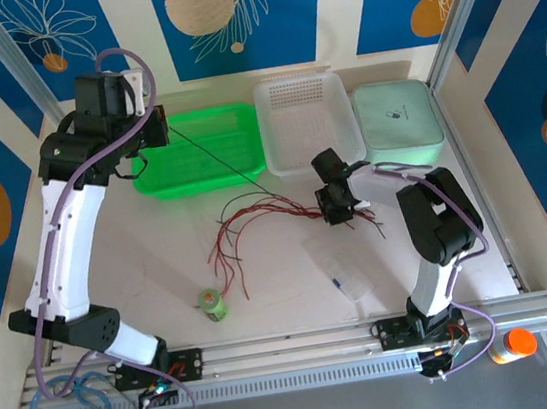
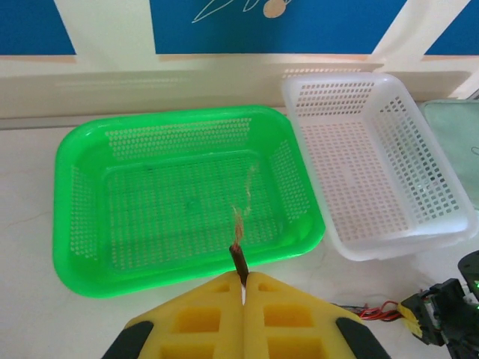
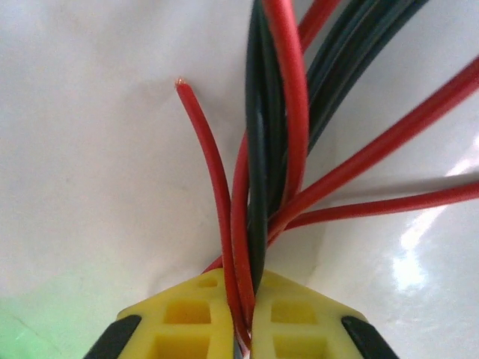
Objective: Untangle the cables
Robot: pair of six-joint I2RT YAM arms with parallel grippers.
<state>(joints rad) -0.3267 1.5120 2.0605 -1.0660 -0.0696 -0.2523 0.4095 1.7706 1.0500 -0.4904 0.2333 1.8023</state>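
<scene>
- Nearest us, the loose ends of the cables [image 1: 242,231] fan out on the surface [image 1: 161,270]; red and dark strands curl left and toward the arm bases, well apart from either hand
- Just beyond, right of middle, the right hand [image 3: 243,299] is down at the surface with its pads pressed together on the gathered end of the bundle; in its wrist view several red and dark strands rise out of the pinch, twisted round one another, and one red end stands free to the left
- From that pinch one dark strand [image 1: 215,155] runs in a straight, taut line to the far left, so its long axis lies on the diagonal between the two hands
- At the far end of that line the left hand [image 2: 244,288] is raised by the green basket [image 2: 67,224], which lies ahead of its pads; the pads are fully together on the tip of the strand, and a short bare end pokes out past them
- We judge that the coming move turns on this diagonal: the bundle lies to the near right of the left hand, so freeing the strand means pulling along its own axis, far and left, away from the right hand as anchor
- The right hand is nearer the tangle; if its pinch also clamps this strand, we expect the pull to drag the whole bundle rather than slide one strand out
</scene>
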